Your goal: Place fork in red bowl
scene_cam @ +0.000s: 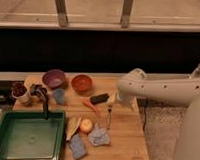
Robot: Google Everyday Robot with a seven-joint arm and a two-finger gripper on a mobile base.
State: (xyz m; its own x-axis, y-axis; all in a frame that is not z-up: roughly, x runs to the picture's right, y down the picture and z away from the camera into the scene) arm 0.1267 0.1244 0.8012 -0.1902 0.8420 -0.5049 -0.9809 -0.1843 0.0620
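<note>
The fork (109,120) is a thin dark rod lying on the wooden counter (126,140), pointing toward the front edge. My gripper (111,105) hangs straight down at the fork's far end, at the tip of the white arm (153,89) reaching in from the right. Its jaws stand open, and I cannot tell whether they touch the fork. The red bowl (82,83) sits empty at the back of the counter, up and left of the gripper, beside a purple bowl (54,78).
A short black block (98,98) and an orange carrot-shaped piece (90,105) lie between the red bowl and the gripper. A green basin (6,140) with a dark faucet (45,107) fills the front left. A blue cup (58,96), round fruit (85,125), blue cloth (98,137) and sponge (78,146) are nearby.
</note>
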